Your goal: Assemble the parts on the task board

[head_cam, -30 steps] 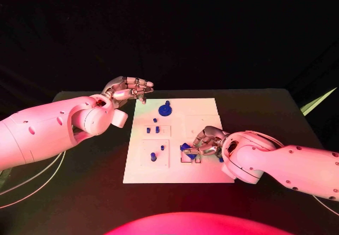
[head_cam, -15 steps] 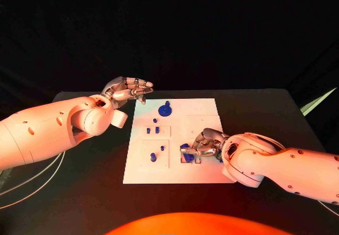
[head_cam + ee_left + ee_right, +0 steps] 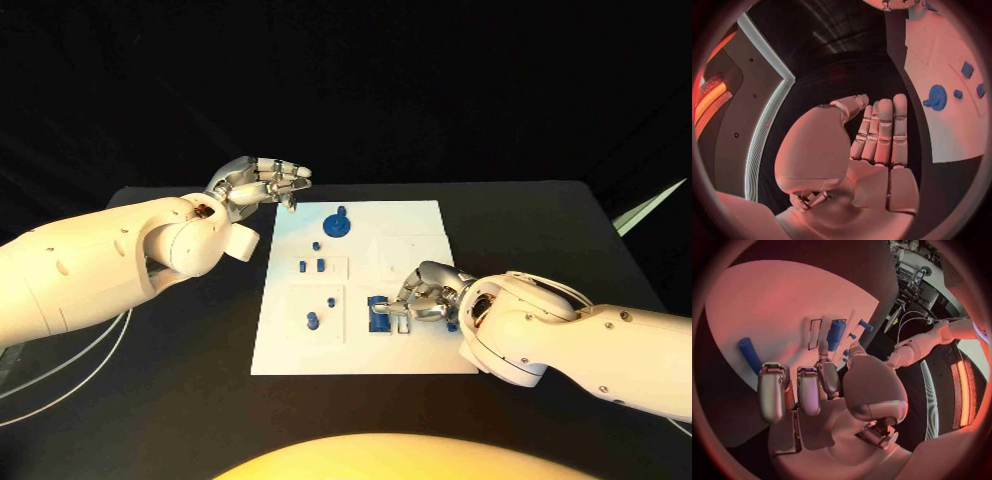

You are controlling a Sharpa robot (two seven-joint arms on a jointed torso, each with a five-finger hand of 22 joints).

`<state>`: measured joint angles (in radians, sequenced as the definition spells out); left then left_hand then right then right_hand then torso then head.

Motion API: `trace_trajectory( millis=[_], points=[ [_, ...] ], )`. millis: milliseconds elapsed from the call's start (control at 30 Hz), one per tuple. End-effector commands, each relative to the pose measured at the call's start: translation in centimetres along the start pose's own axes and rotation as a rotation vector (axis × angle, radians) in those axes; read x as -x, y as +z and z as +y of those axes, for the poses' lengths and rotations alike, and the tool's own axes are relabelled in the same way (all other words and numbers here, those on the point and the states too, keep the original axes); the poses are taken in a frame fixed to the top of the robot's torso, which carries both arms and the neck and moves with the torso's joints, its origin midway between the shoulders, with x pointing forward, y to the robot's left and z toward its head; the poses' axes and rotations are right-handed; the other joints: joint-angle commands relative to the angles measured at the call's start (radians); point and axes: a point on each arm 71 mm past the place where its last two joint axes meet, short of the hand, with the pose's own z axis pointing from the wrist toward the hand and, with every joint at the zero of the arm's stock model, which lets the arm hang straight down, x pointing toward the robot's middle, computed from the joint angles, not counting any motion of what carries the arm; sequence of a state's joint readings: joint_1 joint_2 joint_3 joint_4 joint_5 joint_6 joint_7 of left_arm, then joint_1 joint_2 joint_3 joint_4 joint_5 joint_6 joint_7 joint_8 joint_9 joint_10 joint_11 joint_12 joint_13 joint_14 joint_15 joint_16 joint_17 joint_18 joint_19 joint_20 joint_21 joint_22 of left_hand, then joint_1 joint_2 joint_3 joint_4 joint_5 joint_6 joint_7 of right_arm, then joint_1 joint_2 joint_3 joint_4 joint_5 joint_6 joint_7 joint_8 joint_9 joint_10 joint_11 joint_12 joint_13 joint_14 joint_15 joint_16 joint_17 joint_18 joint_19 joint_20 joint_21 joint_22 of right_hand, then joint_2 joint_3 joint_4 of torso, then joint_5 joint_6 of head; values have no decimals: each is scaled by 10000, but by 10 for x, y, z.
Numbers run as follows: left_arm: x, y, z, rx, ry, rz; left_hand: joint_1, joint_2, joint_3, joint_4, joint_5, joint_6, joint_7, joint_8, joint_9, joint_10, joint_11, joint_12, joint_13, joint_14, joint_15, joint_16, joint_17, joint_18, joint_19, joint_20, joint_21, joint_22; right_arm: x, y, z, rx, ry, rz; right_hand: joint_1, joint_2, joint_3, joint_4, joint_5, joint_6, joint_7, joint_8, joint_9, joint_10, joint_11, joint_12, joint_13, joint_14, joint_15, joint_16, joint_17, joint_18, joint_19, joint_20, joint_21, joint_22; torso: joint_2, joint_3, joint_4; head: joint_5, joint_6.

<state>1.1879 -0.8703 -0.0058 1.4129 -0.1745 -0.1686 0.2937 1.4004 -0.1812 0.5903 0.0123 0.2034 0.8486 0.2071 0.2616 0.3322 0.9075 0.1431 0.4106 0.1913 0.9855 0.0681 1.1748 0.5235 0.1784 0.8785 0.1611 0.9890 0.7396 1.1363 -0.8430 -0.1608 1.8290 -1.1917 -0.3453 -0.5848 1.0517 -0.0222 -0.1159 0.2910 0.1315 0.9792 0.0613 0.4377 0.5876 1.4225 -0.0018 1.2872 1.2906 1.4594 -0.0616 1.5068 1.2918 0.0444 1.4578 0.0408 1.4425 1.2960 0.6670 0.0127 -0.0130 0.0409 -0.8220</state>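
Task board (image 3: 411, 225), white plate, sits mid-worktop (image 3: 548, 220). Blue parts are spread over it: a round knobbed disc (image 3: 338, 223) near the board's far edge, a small dot part (image 3: 316, 245) just below it, a pair of short pegs (image 3: 310, 265) in a recessed square, another peg (image 3: 312, 320) in the lower-left recess. A blue cluster (image 3: 382, 310) lies at the board's right-centre pocket.

Right hand (image 3: 421, 297) is above the board at that cluster, fingers curled over it. The wrist view shows a blue bar (image 3: 835, 335) at a slot just ahead of the fingertips (image 3: 828, 377). Whether it's actually pinched, cannot tell; probably about to seat or nudge the piece into the pocket, which would explain the close hand pose. A loose blue cylinder (image 3: 749, 354) lies on the board beside that hand.

Left hand (image 3: 261, 184) is off the board's far-left corner, raised, holding nothing, fingers straight and side by side in the wrist view (image 3: 879, 135). Likely parked clear so the right arm has room.
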Motion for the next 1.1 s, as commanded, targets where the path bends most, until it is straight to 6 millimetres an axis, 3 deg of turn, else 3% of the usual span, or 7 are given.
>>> trace_trajectory(
  millis=[33, 133, 333, 567, 733, 900, 1100],
  points=[
    [-1, 0, -1, -31, -21, 31, -51, 95, -177, 13, 53, -65, -2, 161, -114, -161, 18, 160, 175, -134, 14, -34, -135, 68, -78, 11, -184, -128, -1, -3, 0, 183, -119, 152, 296, 201, -393, -44, 81, 140, -13, 280, 167, 187, -112, -76, 810, 865, -151, 114, 1537, -183, 729, -89, 156, 2091, -7, -6, 4, -11, -8],
    [-1, 0, -1, -33, -20, 27, -51, 95, -177, 13, 53, -65, -2, 161, -114, -161, 18, 160, 175, -134, 14, -34, -135, 68, -78, 11, -184, -128, -1, -5, -1, 259, -167, 224, 1339, 190, -418, -123, 97, 129, -33, 267, 205, 228, -131, -57, 863, 879, -169, 143, 1614, -192, 744, -111, 187, 2127, -11, -3, -1, -1, -4],
    [-1, 0, -1, -50, -17, 21, -51, 95, -177, 13, 53, -65, -2, 161, -114, -161, 18, 160, 175, -134, 14, -34, -135, 68, -78, 11, -184, -128, 4, -9, -9, 257, -201, -16, 2180, 60, -177, -186, 119, 123, -33, 191, 181, 249, -139, -48, 905, 886, -176, 159, 1660, -195, 748, -120, 189, 2145, -8, 4, -11, 45, 9],
    [0, -1, -1, -94, -12, -16, -51, 95, -177, 13, 53, -65, -2, 161, -114, -161, 18, 160, 175, -134, 14, -34, -135, 68, -78, 11, -184, -128, 27, -20, -33, 288, 453, -1383, 2561, -25, -59, -119, 118, -123, 90, -72, 71, 184, -42, -166, 862, 868, -103, 124, 1593, -161, 690, -73, 23, 2067, -25, -11, -25, -26, 74],
    [1, -1, -1, -120, -17, -21, -51, 95, -177, 13, 53, -65, -2, 161, -114, -161, 18, 160, 175, -134, 14, -34, -135, 68, -78, 11, -184, -128, 39, -29, -50, 131, 596, -1862, 2834, -73, 16, -149, 120, -120, 112, -147, 37, 196, -21, -126, 903, 878, -80, 143, 1642, -172, 708, -46, 73, 2101, -26, -6, -41, -185, 154],
    [-1, -1, -1, -133, -33, 12, -53, 99, -174, 20, 53, -74, -2, 178, -117, -165, 18, 178, 176, -138, 15, -29, -140, 67, -76, 11, -191, -133, 47, -36, -68, -232, 209, -2059, 2985, -111, 55, -161, 119, -113, 119, -191, 15, 179, -15, -157, 891, 883, -73, 154, 1672, -177, 715, -36, 91, 2115, -13, -9, -45, -374, 209],
    [-2, -1, -1, -154, -45, 39, -53, 99, -174, 20, 53, -74, -2, 178, -117, -165, 18, 178, 176, -138, 15, -29, -140, 67, -76, 11, -191, -133, 48, -38, -82, -701, -245, -2057, 3016, -136, 56, -161, 116, -111, 123, -204, 8, 171, -12, -173, 883, 888, -71, 164, 1693, -178, 717, -34, 98, 2119, -8, 9, -64, -411, 216]
  ],
)
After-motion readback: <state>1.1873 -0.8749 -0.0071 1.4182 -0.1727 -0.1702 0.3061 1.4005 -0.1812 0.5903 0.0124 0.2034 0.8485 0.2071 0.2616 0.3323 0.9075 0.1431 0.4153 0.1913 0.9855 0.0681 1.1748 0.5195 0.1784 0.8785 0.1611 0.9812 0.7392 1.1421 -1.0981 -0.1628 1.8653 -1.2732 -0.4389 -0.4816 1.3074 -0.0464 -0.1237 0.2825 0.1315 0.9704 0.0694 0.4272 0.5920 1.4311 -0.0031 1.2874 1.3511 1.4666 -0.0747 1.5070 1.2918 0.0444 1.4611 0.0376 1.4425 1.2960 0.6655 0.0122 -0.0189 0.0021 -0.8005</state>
